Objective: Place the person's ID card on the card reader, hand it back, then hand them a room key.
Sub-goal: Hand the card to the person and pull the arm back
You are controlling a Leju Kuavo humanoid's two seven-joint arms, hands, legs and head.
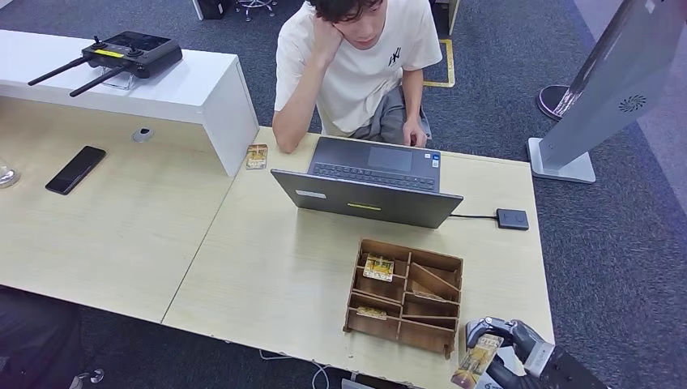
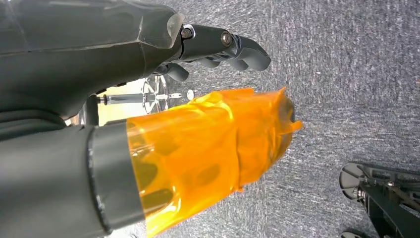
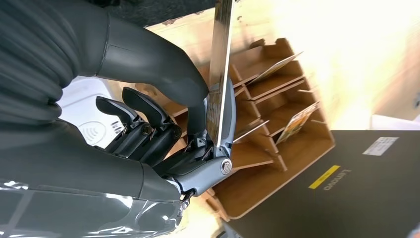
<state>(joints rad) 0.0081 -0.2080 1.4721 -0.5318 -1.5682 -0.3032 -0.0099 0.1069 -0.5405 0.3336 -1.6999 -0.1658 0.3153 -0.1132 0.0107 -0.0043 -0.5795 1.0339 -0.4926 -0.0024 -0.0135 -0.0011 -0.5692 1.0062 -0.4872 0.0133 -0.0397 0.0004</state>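
Note:
My right hand (image 1: 518,344) is over the table's near right corner, just past the wooden organiser box (image 1: 405,296). It pinches a yellow-brown printed card (image 1: 478,361) between thumb and finger; the right wrist view shows this card (image 3: 220,74) edge-on over the box (image 3: 277,124). Similar cards (image 1: 378,267) lie in the box's compartments. Another printed card (image 1: 257,156) rests on the table by the person's elbow. A small black square pad (image 1: 512,219) on a cable sits right of the laptop. My left hand (image 2: 124,59) hangs over carpet, holding nothing, its thumb (image 2: 208,148) wrapped in orange tape.
A person (image 1: 356,57) sits across the table at an open laptop (image 1: 369,182). A white device with a wave mark (image 3: 91,131) lies beneath my right hand. A phone (image 1: 75,168) lies on the left table, a remote controller (image 1: 130,53) on the white counter. A grey stand (image 1: 599,89) is far right.

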